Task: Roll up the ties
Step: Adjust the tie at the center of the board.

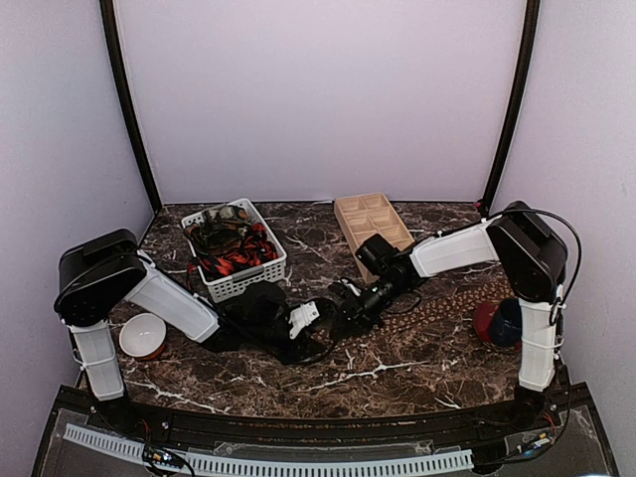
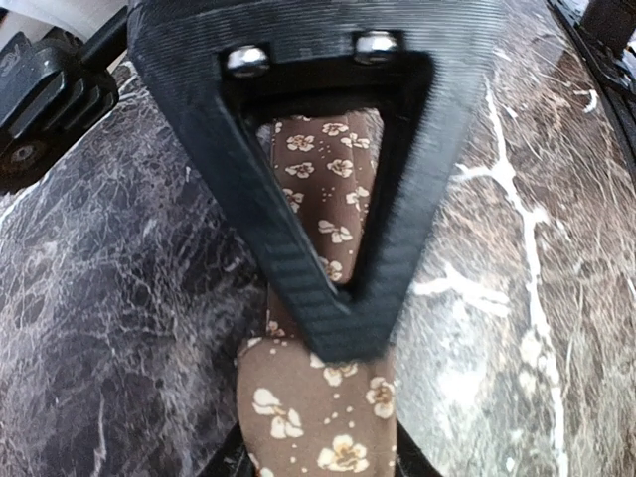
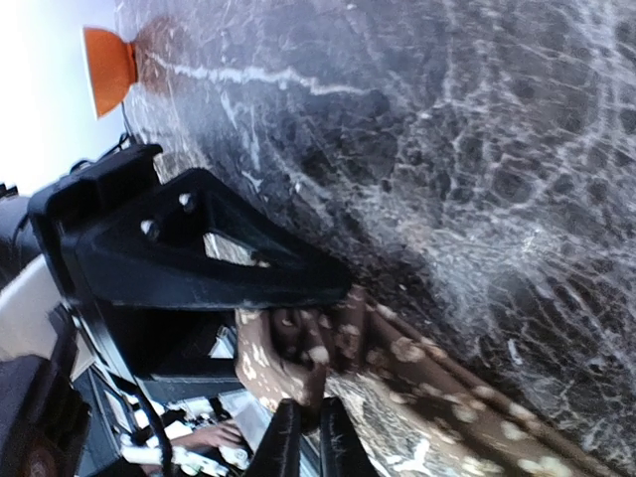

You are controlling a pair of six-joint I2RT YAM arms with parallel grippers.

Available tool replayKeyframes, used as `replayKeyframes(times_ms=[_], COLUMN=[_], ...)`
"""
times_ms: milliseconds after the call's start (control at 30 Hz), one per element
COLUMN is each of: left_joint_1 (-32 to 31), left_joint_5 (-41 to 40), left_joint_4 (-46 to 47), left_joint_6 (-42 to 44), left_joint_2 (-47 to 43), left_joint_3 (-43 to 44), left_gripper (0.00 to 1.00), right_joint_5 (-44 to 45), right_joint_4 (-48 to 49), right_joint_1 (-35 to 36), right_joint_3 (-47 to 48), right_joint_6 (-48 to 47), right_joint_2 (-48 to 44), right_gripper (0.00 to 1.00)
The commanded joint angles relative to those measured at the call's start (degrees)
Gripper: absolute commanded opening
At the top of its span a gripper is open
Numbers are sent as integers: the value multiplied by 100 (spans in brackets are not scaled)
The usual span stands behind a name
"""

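A brown tie (image 1: 437, 308) with pale flowers lies across the dark marble table, running from the centre toward the right. Both grippers meet at its left end. My left gripper (image 1: 303, 320) is part open at the tie's tip; in the left wrist view the brown tie (image 2: 323, 189) passes under the upper finger (image 2: 338, 318) and its end spreads out below. My right gripper (image 3: 323, 348) is shut on a folded bunch of the brown tie (image 3: 447, 397), which trails away to the right. Other ties (image 1: 234, 253), red-and-black and dark, fill a basket.
The white basket (image 1: 243, 283) stands at the back left, a compartmented wooden tray (image 1: 350, 224) at the back centre. A white bowl (image 1: 139, 333) sits beside the left arm. A red and blue dish (image 1: 497, 323) rests by the right arm's base.
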Motion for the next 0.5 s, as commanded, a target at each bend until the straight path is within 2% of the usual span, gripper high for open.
replayKeyframes(times_ms=[0,33,267,367,467], left_joint_1=[-32,-32,-24,-24,-24], left_joint_5=[218,184,228,227,204], left_joint_4=[-417,-415,-519,-655,-601], left_joint_6=[217,275,588,587,515], left_joint_2=[-188,-214,-267,-175,-149], left_joint_3=[-381,-411,-390,-268,-270], left_gripper=[34,34,37,37,37], right_joint_5=[156,152,8,-187,-328], right_joint_4=[-136,-192,-178,168,303], right_joint_1=[-31,-31,12,12,20], right_joint_3=[134,172,274,129,69], right_joint_6=[-161,-217,-302,-122,-5], right_joint_2=[74,95,220,8,-139], right_gripper=[3,0,1,24,35])
